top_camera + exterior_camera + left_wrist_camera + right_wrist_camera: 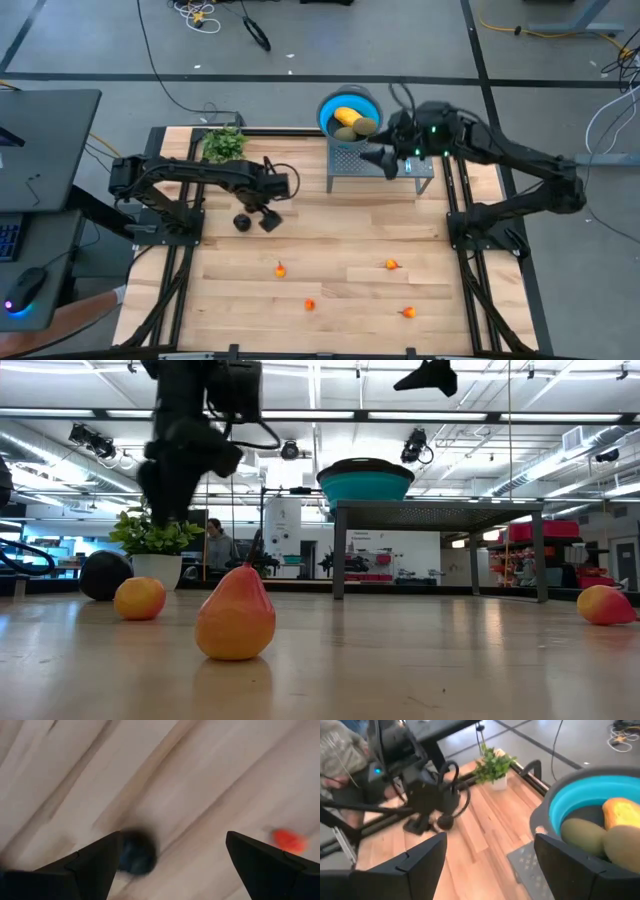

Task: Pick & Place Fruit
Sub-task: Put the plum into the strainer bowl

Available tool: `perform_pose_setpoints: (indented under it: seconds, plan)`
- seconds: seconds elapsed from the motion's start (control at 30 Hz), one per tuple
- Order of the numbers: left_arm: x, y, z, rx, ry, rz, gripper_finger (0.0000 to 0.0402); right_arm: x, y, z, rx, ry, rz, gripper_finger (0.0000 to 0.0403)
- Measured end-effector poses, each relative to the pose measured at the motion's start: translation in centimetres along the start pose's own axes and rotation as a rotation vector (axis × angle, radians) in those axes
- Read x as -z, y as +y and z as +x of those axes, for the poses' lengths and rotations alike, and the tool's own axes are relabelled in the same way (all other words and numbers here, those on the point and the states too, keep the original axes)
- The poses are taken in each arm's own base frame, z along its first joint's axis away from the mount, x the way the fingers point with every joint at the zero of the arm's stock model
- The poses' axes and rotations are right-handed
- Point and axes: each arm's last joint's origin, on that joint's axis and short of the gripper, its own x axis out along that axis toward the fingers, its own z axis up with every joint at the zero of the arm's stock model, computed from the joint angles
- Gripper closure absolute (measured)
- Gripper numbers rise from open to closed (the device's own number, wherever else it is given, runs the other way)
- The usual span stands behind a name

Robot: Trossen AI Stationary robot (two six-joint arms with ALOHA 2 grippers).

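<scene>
High view: looks straight down on the whole wooden table (pixel 330 250), both arms in shot.
Low view: sits at table-top height, facing level across the boards into the room; an orange-red fruit (pixel 235 615) looms close to the lens.
Left wrist view: points steeply down at the boards from close in, the dark round fruit (pixel 136 852) just ahead.
Right wrist view: faces across the table from beside the blue bowl (pixel 580 795).
Shared: the potted plant (pixel 224 143) appears in high, low and right wrist views.
</scene>
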Motion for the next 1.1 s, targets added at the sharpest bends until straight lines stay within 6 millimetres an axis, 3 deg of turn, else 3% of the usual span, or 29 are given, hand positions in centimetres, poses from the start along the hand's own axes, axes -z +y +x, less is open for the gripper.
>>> perform_pose_setpoints:
  seconds: [0.13, 0.33, 0.57, 1.1]
  plan:
    - [0.8, 0.6, 0.6, -0.068, 0.064, 0.012, 0.0036, 0.6, 1.9, 0.0, 0.049, -0.014, -0.003, 0.0097]
    - [2.1, 2.4, 3.9, -0.162, 0.112, -0.033, 0.0036, 1.2, 3.7, -0.2, 0.064, -0.034, 0.042, 0.0096]
    - [3.2, 2.9, 6.9, -0.067, 0.129, -0.073, 0.0046, 1.6, 4.9, -0.3, 0.064, -0.041, 0.079, 0.0096]
    - [5.2, 3.3, 7.9, -0.117, 0.241, 0.014, 0.0116, 1.9, 5.4, -0.4, 0.054, -0.041, 0.114, 0.0096]
